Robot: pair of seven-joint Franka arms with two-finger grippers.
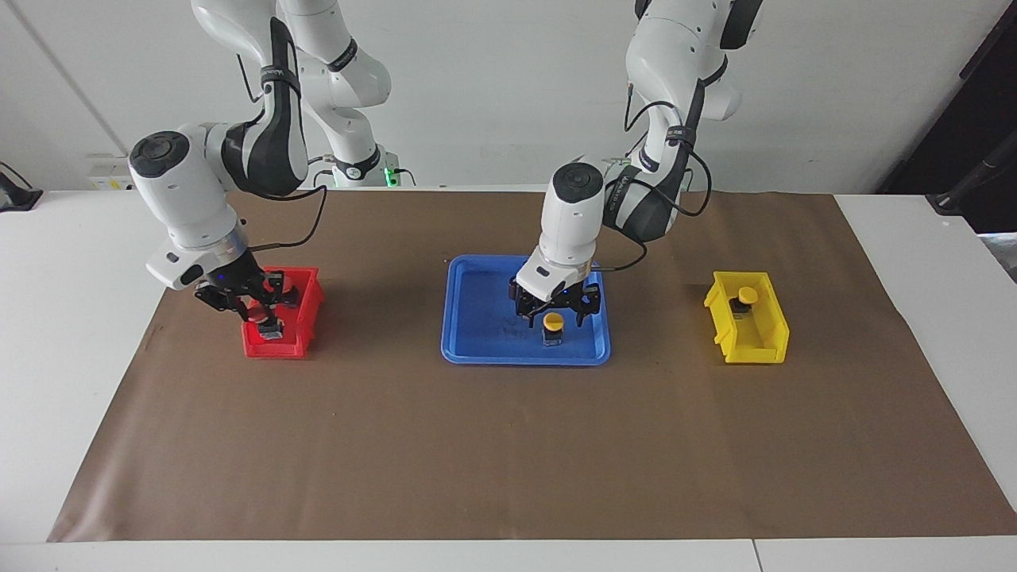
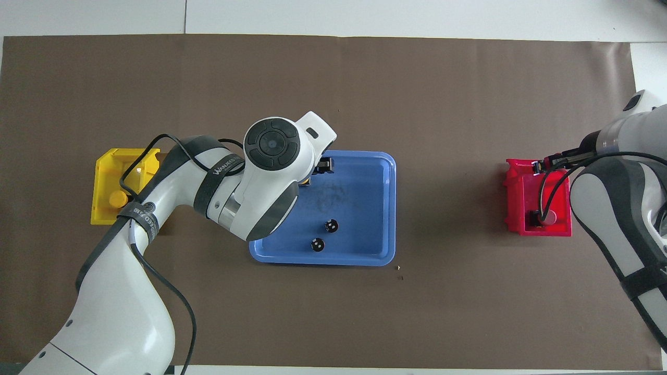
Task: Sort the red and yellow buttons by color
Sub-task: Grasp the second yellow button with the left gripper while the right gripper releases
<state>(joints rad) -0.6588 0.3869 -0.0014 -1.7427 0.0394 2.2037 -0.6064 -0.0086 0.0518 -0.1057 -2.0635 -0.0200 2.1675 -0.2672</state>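
One yellow button (image 1: pixel 553 322) stands in the blue tray (image 1: pixel 477 349). My left gripper (image 1: pixel 554 316) is low over it, open, with a finger (image 1: pixel 527 308) on each side of the cap. In the overhead view my left wrist hides this button. The other yellow button (image 1: pixel 747 295) sits in the yellow bin (image 1: pixel 763 349), and also shows in the overhead view (image 2: pixel 119 198). My right gripper (image 1: pixel 262 311) is above the red bin (image 1: pixel 278 348), holding a red button (image 1: pixel 268 324). A second button (image 2: pixel 534 216) lies in that bin's (image 2: pixel 513 200) end nearer to the robots.
Two dark capless cylinders (image 2: pixel 331 225) (image 2: pixel 317 244) stand in the blue tray (image 2: pixel 375 208), at its end nearer to the robots. The yellow bin (image 2: pixel 104 172) is toward the left arm's end of the brown mat (image 1: pixel 508 461), the red bin toward the right arm's end.
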